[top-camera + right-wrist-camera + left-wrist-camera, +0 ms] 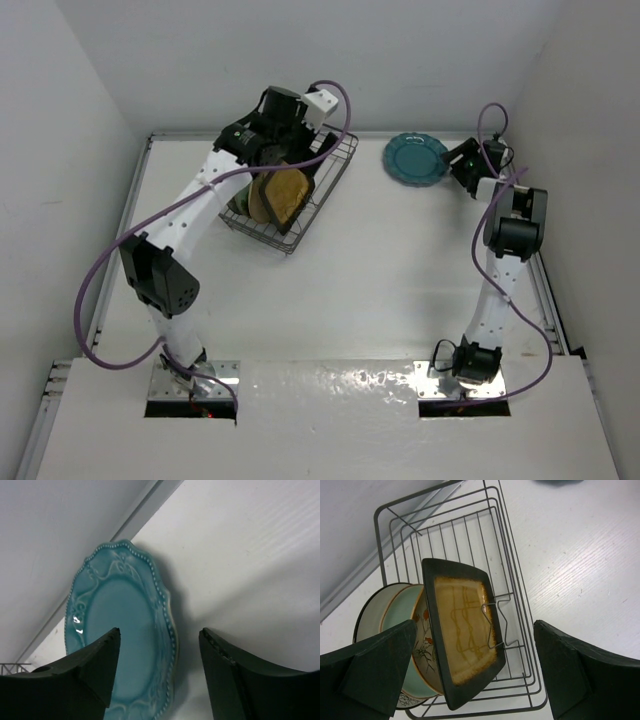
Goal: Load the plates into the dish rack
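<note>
The left gripper (pixel 475 626) is hanging over the dish rack (pixel 470 545) with its dark, blocky fingers (pixel 380 665) spread wide and holding nothing. One of them is hiding part of the left side of the rear plates beneath.

Four plates are leaning on edge together at one end of the thin wire basket. The glossy square amber plate (pixel 460 645) with its dark rim is standing in front. The cream floral plate (pixel 422 640), the pale aqua plate (pixel 402 612) and the grey plate (pixel 372 617) are showing only as slivers behind it.

The right gripper (pixel 160 632) is also gaping, empty, above the rim of the scalloped teal plate (pixel 120 625). That plate is lying flat on the white table (pixel 380 280) by the far wall, its beaded edge partly hidden by one of the right fingers (pixel 90 670).
</note>
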Tool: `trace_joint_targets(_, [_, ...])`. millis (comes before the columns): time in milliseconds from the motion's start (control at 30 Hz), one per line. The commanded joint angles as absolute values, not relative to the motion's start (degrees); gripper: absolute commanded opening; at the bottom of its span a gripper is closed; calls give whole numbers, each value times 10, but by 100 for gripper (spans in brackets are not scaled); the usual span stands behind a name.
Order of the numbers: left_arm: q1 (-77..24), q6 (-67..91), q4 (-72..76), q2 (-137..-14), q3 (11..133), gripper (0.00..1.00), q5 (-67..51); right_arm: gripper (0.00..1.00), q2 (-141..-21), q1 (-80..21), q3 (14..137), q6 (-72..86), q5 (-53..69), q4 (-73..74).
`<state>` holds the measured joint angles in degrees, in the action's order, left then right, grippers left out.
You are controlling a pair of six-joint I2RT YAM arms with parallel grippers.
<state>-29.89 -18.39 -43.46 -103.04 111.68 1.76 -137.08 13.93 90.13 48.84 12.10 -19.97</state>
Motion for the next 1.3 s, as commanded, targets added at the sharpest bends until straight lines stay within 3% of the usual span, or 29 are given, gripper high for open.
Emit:
trace_joint_targets(0, [-295, -169, -438, -1034, 1162, 99, 4, 63, -1411, 132, 934, 521, 135, -190])
trace_joint_targets(267, [-294, -157, -446, -1069, 1207, 99, 4, 50, -1451, 119, 972, 515, 146, -148])
trace_joint_targets(300, [-294, -156, -446, -1070, 1208, 99, 3, 45, -1451, 119, 971, 513, 145, -149])
trace_joint_targets(400, [-295, -154, -446, -1071, 1208, 99, 4, 6, -1453, 119, 969, 509, 148, -146])
trace_joint_targets(433, [-295, -154, -446, -1071, 1207, 99, 4, 0, -1451, 120, 969, 507, 149, -146])
trace_joint_targets(633, [-295, -154, -439, -1065, 1193, 99, -14, 0, -1363, 118, 866, 445, 195, -271])
trace_joint_targets(900, [-296, -142, -433, -1053, 1171, 99, -85, 0, -1094, 111, 565, 420, 223, -471])
trace_joint_targets(1067, [-311, -145, -431, -1034, 1137, 98, -126, 0, -990, 100, 437, 386, 229, -491])
trace_joint_targets(1267, [-364, -173, -421, -1026, 1111, 98, -125, 0, -890, 99, 375, 348, 293, -466])
